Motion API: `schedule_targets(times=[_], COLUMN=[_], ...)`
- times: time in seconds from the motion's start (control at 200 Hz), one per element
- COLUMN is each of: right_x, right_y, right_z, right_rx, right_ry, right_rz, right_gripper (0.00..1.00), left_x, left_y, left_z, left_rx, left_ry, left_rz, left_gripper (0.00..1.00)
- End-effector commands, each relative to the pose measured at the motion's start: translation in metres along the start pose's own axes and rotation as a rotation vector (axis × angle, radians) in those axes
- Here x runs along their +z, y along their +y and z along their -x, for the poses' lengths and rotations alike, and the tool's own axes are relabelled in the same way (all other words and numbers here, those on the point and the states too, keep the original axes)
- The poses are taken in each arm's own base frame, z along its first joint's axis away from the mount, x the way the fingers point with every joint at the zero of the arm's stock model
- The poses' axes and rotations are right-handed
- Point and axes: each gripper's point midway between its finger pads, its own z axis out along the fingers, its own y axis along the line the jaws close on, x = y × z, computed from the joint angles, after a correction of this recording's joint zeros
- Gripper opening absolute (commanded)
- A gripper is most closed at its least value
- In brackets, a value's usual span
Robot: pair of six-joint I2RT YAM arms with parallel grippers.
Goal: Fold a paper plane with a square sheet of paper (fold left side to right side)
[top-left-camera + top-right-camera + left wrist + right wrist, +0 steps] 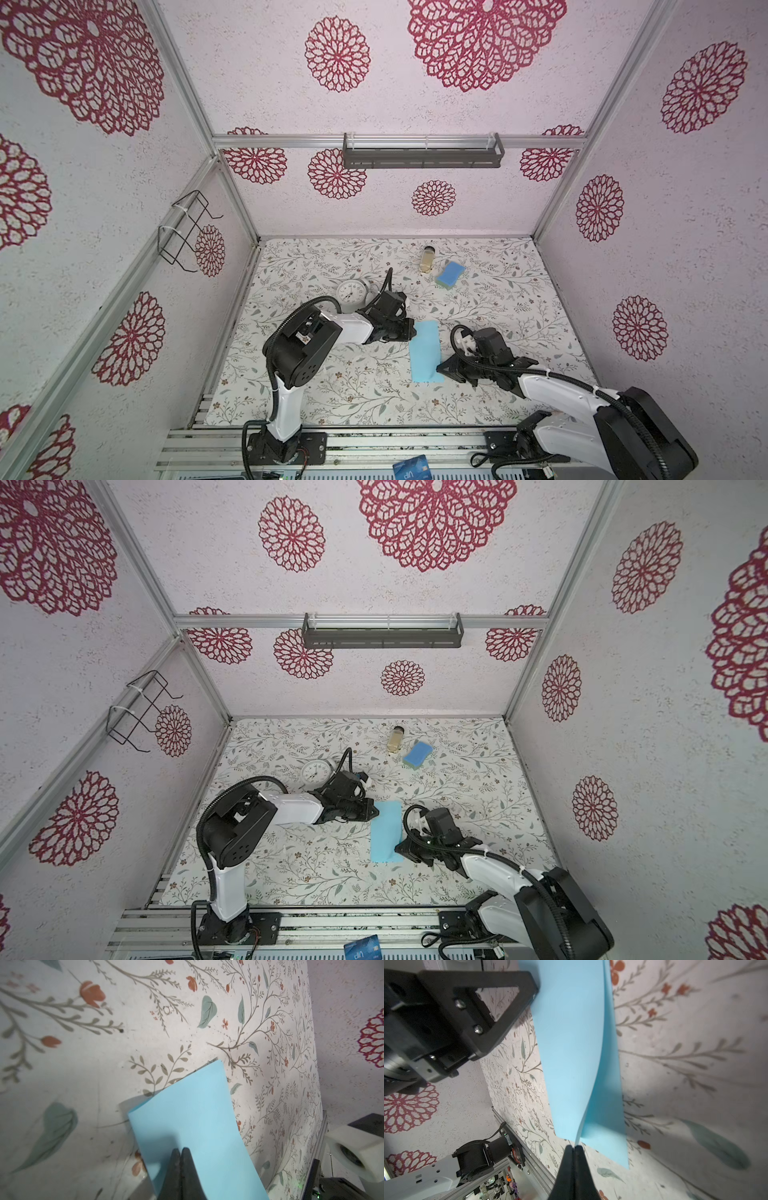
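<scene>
The sheet of paper [424,351] lies doubled over on the table [332,395], between both arms. The right pincer [573,1147], pressed together, seems to pinch the raised top layer's near corner. The left pincer [180,1150], also pressed together, rests on the far end. Best to line up the edges before flattening the crease.

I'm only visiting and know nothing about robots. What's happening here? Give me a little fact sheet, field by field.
paper: the square sheet of paper, light blue, doubled into a narrow strip on the floral table
left gripper: shut, tips over the strip's far end
right gripper: shut, apparently pinching the top layer's lifted near corner
bystanders: white clock, blue sponge, small jar, all apart from the paper
stage: one fold only
</scene>
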Motion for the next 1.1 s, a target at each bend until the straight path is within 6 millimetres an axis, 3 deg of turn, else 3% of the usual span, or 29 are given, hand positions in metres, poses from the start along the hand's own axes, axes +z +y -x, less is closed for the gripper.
schedule_targets(times=[0.0,0.415,1.096], right_x=[0.001,0.026,0.054], right_y=[0.030,0.042,0.028], right_z=[0.017,0.037,0.049], right_rx=[-0.038,-0.039,-0.010], right_ry=[-0.026,-0.010,-0.034], right_rz=[0.078,0.100,0.076], right_gripper=[0.00,0.00,0.00], left_x=[0.009,0.010,0.009], left_y=[0.023,0.023,0.021], left_z=[-0.024,-0.026,-0.028], left_rx=[-0.009,-0.003,0.005], left_ry=[0.070,0.072,0.079], left_rz=[0.065,0.069,0.065], left_gripper=[0.00,0.00,0.00])
